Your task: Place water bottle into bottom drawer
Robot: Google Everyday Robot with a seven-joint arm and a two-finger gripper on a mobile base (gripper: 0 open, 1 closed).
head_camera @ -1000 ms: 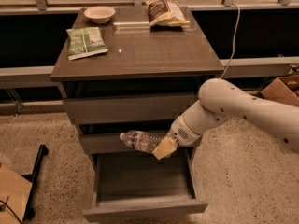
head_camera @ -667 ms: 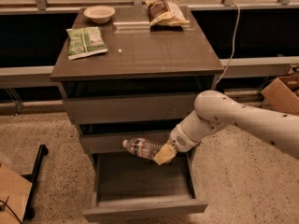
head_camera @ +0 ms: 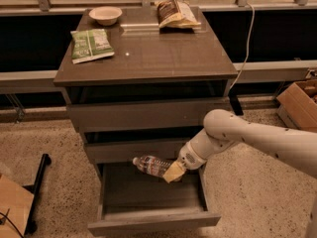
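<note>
Gripper [head_camera: 174, 171] and water bottle [head_camera: 151, 164] dropped towards bottom drawer [head_camera: 153, 221], below middle drawer [head_camera: 133, 150]

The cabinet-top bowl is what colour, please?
Bowl: cream, camera view; end effector holds water bottle above bottom drawer.

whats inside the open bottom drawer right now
Only the bare floor of the grey-brown wooden bottom drawer shows. The robot's hand grips the clear crinkled plastic water bottle above its back part, hiding the rear strip there.
</note>
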